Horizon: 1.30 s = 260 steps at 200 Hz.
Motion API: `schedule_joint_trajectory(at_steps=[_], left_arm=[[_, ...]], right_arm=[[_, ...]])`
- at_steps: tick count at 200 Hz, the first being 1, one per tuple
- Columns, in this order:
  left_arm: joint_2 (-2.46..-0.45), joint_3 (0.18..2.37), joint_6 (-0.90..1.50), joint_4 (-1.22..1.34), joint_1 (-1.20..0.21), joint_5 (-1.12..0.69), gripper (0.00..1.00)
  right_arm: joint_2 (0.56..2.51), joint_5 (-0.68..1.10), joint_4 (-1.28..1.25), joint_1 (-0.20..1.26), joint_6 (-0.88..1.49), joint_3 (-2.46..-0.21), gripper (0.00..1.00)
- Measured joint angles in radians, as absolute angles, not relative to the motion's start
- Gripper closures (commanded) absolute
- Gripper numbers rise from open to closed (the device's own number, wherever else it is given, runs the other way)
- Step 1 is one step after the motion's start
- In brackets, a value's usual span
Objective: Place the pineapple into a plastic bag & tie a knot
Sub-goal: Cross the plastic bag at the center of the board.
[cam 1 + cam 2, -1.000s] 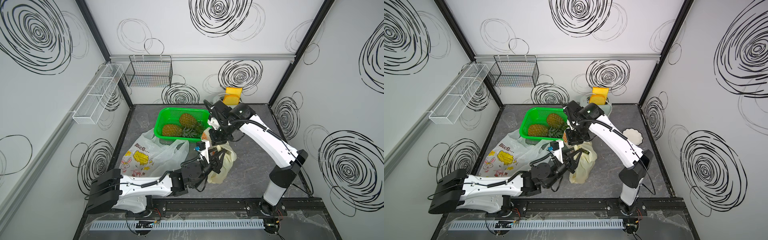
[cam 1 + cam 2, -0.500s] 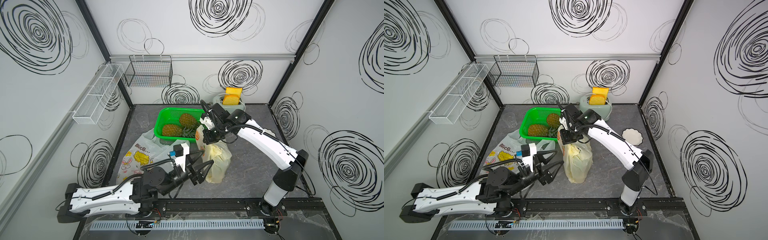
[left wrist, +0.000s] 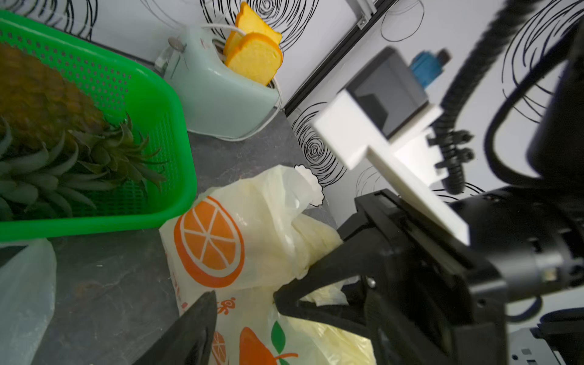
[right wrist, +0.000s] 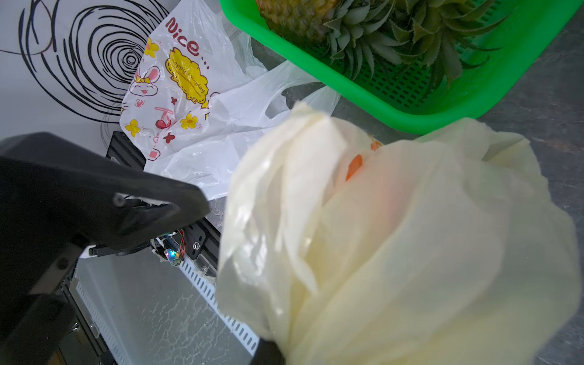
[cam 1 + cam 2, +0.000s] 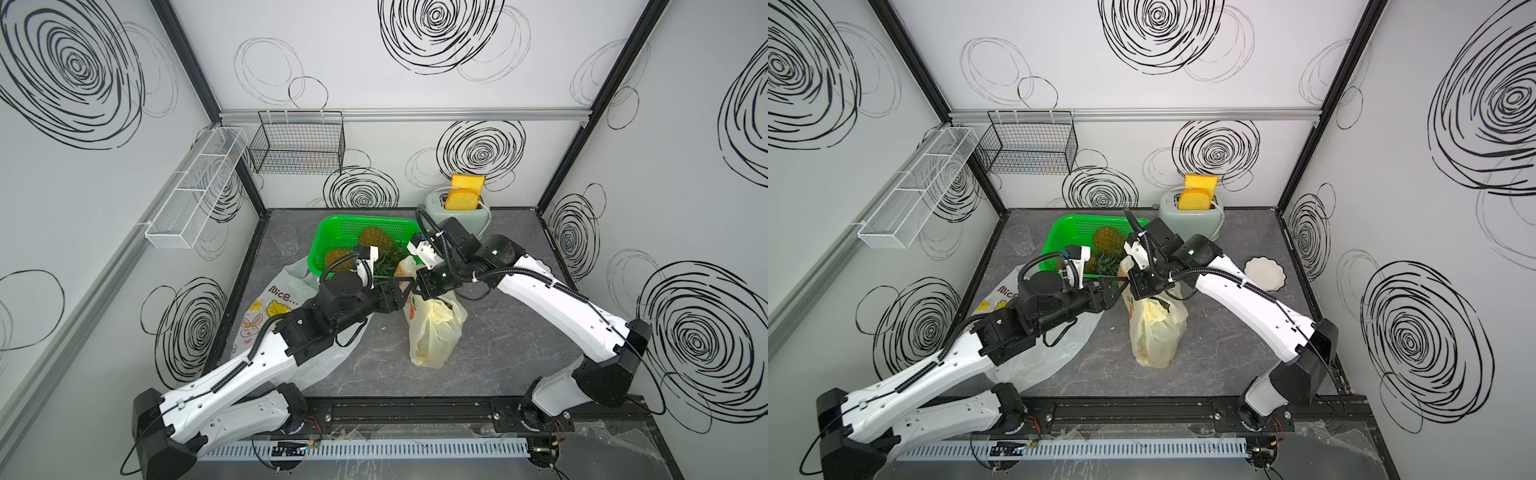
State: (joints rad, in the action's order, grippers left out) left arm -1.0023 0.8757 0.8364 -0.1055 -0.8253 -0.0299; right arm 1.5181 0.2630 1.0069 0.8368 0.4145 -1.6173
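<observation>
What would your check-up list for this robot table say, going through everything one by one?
Surface: dark grey tabletop, bare in places.
Job's things: yellow bag stands upright; pineapples, two, lie in the green basket; white printed bag lies flat, partly under the left arm.
Clutter: toaster with two bread slices, clear cup, white plate.
Grippers: left gripper open at the yellow bag's printed side; right gripper open at the bag's top.
Cables: black hoses loop over both wrists; white toaster cord.
Surroundings: swirl-patterned walls; black wire basket and white wire rack hang there.
</observation>
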Motion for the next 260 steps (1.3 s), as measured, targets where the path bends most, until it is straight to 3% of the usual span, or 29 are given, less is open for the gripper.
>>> schedule_joint_trajectory(at_steps=[59,131,200,239,260], left_arm=[[-1.071,0.877,0.952,-0.085,-0.777,-0.137,0.40],[-1.155,0.897,0.969,-0.028,-0.758,-0.207,0.45],[-1.162,0.908,0.956,-0.010,-0.756,-0.233,1.00],[-1.162,0.908,0.942,0.000,-0.756,-0.239,1.00],[-1.155,0.899,0.941,0.002,-0.756,-0.238,1.00]], right_arm=[[1.451,0.265,0.952,0.835,0.439,-1.518,0.76],[1.369,0.310,0.859,0.843,0.483,-1.422,0.68],[1.306,0.336,0.793,0.836,0.540,-1.351,0.50],[1.191,0.392,0.677,0.797,0.671,-1.223,0.39],[1.110,0.403,0.581,0.775,0.790,-1.133,0.38]])
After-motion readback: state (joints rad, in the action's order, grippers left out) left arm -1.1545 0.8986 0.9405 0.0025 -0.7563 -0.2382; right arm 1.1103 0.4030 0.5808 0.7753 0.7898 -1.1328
